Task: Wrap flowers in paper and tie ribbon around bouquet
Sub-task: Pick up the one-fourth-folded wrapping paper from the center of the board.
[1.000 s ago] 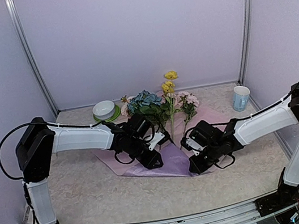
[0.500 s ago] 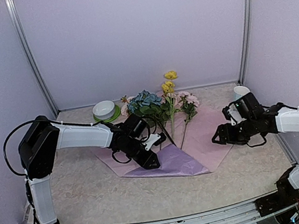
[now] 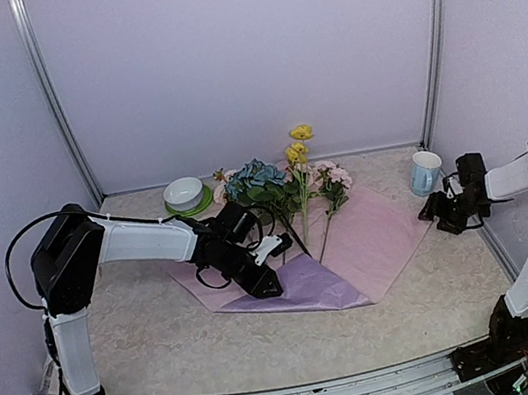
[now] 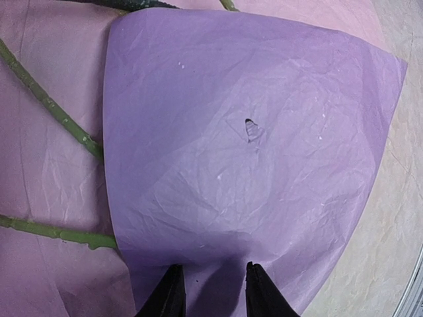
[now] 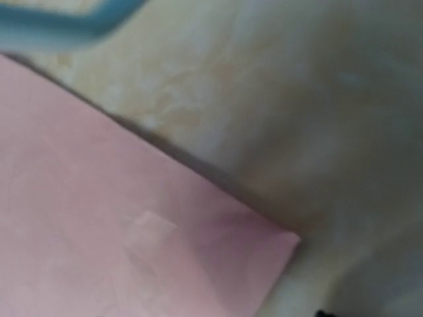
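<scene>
The left hand (image 3: 265, 282) reaches low over the bench (image 3: 134, 331), its two fingers (image 4: 170, 296) a little spread, tips set on the near edge of a lilac flap of the paper (image 3: 378, 239). Whether they nip that edge cannot be told. The flap runs away from the fingertips and lies folded over the lower ends of the green stems, which show bare just to the hand's left. The flowers (image 3: 277, 183) lie beyond this hand, heads pointing away from it. A white bowl (image 3: 183, 192) sits farther off, past the forearm.

The right hand (image 3: 444, 210) hangs well apart from the bouquet, off the paper's far corner (image 5: 132, 231) and just beside a pale blue cup (image 3: 425, 171). Its view is blurred, but its fingers are spread.
</scene>
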You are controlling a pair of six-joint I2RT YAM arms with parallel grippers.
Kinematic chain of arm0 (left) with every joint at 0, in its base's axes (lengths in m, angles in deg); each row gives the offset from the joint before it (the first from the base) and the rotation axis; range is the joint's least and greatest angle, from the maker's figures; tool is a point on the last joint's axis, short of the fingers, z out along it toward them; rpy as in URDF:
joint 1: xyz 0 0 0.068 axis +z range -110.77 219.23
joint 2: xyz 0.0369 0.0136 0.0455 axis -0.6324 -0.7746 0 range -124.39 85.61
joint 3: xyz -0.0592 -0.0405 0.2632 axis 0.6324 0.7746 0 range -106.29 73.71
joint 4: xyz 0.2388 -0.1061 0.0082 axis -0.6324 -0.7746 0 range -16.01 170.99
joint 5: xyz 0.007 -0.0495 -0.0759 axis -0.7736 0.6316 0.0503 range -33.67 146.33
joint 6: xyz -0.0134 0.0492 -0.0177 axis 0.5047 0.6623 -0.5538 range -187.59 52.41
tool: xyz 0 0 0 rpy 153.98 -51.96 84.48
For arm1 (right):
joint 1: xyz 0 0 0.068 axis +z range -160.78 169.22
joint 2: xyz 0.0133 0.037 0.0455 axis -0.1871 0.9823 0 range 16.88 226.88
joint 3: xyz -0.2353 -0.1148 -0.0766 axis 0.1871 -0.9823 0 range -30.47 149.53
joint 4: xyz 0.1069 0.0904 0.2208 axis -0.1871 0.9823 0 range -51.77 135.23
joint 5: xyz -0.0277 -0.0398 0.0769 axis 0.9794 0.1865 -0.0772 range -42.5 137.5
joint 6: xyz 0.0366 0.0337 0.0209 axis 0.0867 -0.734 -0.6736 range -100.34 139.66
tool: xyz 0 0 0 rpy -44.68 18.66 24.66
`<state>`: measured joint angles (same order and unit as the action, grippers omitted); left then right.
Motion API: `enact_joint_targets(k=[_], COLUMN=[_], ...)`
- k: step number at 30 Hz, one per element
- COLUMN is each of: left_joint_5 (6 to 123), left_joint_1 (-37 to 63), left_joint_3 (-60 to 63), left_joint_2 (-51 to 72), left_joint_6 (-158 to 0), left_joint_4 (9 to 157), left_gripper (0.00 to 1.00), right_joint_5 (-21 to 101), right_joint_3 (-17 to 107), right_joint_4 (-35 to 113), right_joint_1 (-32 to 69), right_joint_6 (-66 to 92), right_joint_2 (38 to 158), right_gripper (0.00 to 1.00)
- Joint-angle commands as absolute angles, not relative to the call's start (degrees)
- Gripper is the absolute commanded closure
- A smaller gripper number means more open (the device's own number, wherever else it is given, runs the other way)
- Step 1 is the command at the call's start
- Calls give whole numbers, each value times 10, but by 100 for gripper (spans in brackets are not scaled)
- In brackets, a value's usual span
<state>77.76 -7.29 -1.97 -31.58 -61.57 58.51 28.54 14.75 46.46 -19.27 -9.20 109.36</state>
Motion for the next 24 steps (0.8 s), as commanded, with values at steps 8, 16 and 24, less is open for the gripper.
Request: enact_joint_targets(k=[8,16,24], left_joint_5=[783,790,790], left_joint_1=[-69,-66,-64], left_joint_3=[1,2,0], left_joint_2=[-338,-342,-344], left_joint_6=[-615,-617,-616], left_joint_4=[573,577,578], left_gripper=[68,68,68], right_joint_5=[142,96,82], right_joint_3=[136,153,127], right_joint_4=[340,279,294], right_joint_1=[-128,-59,-32], right_joint_6=[-133,-176,-174], right_joint_2=[1150,1172,1131], right_gripper=[33,35,34])
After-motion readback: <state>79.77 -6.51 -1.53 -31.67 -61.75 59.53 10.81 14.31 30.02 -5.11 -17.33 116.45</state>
